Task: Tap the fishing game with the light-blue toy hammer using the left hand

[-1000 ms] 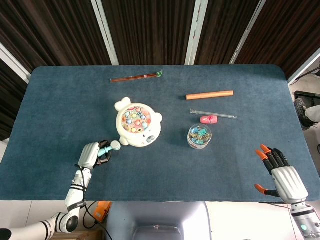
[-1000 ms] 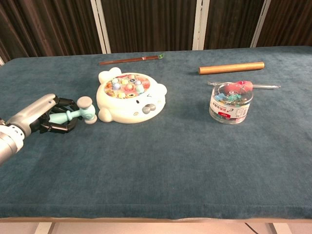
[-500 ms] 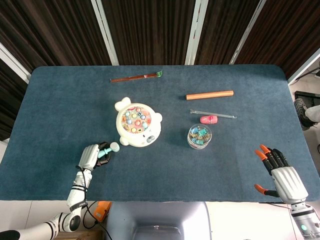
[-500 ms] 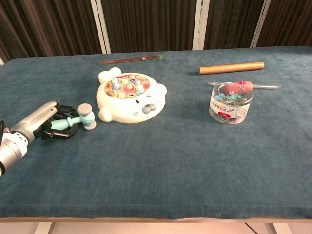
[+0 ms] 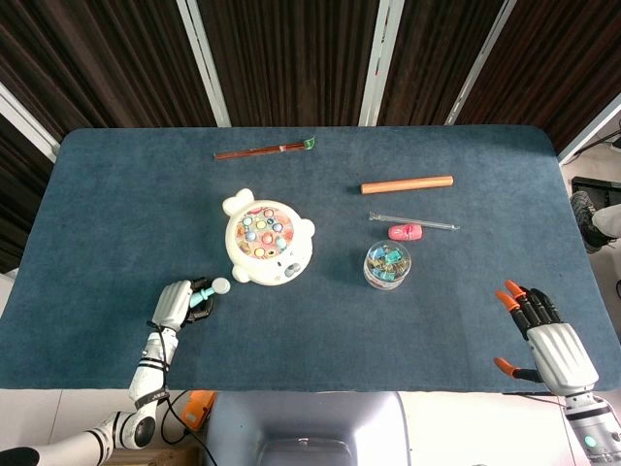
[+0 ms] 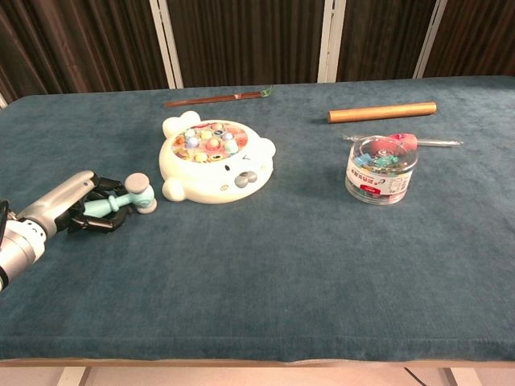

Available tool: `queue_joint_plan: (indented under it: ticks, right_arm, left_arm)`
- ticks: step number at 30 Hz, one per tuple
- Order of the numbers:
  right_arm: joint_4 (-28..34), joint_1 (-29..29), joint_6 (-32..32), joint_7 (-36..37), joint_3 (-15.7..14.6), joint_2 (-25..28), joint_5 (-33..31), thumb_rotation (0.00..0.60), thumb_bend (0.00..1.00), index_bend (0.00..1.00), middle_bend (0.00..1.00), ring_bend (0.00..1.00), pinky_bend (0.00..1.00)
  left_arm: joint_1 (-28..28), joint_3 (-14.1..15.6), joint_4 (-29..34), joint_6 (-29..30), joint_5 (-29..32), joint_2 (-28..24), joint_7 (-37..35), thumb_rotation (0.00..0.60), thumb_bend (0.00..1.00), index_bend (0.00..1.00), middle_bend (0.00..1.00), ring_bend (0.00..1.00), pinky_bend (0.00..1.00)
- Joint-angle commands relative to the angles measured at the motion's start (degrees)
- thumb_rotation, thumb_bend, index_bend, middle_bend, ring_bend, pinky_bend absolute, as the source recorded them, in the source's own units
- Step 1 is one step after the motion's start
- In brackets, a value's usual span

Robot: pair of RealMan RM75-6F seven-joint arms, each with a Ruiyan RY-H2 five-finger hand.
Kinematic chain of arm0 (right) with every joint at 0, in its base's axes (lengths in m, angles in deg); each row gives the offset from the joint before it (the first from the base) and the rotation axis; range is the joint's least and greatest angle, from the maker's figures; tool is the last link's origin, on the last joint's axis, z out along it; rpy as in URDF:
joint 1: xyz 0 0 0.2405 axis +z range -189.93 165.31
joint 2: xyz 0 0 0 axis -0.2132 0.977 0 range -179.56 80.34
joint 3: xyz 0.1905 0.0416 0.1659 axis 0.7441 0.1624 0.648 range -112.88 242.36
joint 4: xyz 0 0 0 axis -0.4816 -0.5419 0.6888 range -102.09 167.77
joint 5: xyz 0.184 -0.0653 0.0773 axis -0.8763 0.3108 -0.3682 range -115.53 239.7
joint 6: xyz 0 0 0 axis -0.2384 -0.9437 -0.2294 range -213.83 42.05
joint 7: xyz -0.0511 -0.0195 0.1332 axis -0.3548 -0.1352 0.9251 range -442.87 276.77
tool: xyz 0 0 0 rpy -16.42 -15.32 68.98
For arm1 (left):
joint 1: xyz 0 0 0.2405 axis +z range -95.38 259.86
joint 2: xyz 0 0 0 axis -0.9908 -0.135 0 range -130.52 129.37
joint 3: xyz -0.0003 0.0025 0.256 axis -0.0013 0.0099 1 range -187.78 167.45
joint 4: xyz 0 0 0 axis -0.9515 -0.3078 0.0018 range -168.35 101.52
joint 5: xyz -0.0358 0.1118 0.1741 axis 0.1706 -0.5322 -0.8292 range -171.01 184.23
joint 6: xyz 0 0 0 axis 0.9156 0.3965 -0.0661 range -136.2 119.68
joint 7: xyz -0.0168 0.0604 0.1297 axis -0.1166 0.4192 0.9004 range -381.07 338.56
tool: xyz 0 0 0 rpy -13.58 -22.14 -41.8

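— While the left hand (image 6: 60,205) wraps its fingers (image 6: 95,211) round the handle of the light-blue toy hammer (image 6: 125,199), what lies around the fishing game (image 6: 212,160)?

— Taking the game as centre: the hammer sits low at the desk (image 6: 273,273), just to the game's left and nearer the robot, its grey head close to the rim but apart from it. To the game's right stands a clear round tub (image 6: 381,169) of coloured clips. Beyond the tub lie a pink thing (image 5: 405,231) and a thin clear rod (image 5: 412,220), and further back a smooth orange-brown cylinder (image 6: 381,112). Behind the game, near the far edge, is a slim brown stick with a green tip (image 6: 217,98).

— Anything between hammer and game?

— Only bare blue felt-like cloth.

— What is hard to read?

— The hammer's handle is mostly hidden in the dark fingers. The chest view cuts off the left arm at the frame edge and misses the right hand (image 5: 548,340) altogether; the head view shows it far right of the game, orange-tipped fingers spread, holding nothing.

— And the game's shape?

— Cream plastic, rounded, with small ears and little coloured fish in its round dish.
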Motion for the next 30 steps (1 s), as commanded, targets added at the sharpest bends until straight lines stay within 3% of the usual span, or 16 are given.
queue_joint_plan:
  ticks: [1,7,8,12,13,20,30]
  right_arm:
    - [0.00,-0.01,-0.03,0.04,-0.02,0.02,0.04,0.600,0.30,0.00,0.00,0.00,0.00]
    - [0.12,0.17,0.41,0.39,-0.22,0.22,0.17,0.600,0.30,0.00,0.00,0.00,0.00]
    - [0.15,0.21,0.47,0.48,-0.25,0.29,0.23,0.600,0.31,0.00,0.00,0.00,0.00]
    - [0.21,0.27,0.54,0.77,-0.31,0.47,0.29,0.600,0.31,0.00,0.00,0.00,0.00]
    - [0.22,0.28,0.56,0.81,-0.31,0.49,0.28,0.600,0.31,0.00,0.00,0.00,0.00]
    - [0.25,0.33,0.61,1.04,-0.37,0.63,0.33,0.600,0.30,0.00,0.00,0.00,0.00]
    - [0.35,0.41,0.78,1.11,-0.50,0.70,0.44,0.600,0.31,0.00,0.00,0.00,0.00]
  left_arm:
    - [0.04,-0.06,-0.36,0.21,-0.20,0.13,0.11,0.600,0.62,0.63,0.70,0.72,1.00]
    - [0.01,-0.33,-0.70,0.54,-0.81,0.27,-0.60,0.600,0.62,0.61,0.67,0.63,0.94]
    - [-0.02,-0.39,-0.53,0.27,-0.75,0.17,-0.85,0.600,0.61,0.61,0.67,0.61,0.89]
    - [-0.24,-0.59,0.43,-1.73,-0.25,-0.61,-2.01,0.600,0.60,0.60,0.65,0.55,0.50]
    - [-0.28,-0.65,0.46,-1.92,-0.19,-0.66,-2.13,0.600,0.60,0.59,0.64,0.54,0.45]
    - [-0.33,-1.15,1.34,-3.29,0.13,-1.31,-4.46,0.600,0.54,0.54,0.56,0.41,0.29]
    - [-0.41,-0.96,0.29,-2.84,-0.71,-1.39,-4.59,0.575,0.49,0.52,0.42,0.26,0.15]
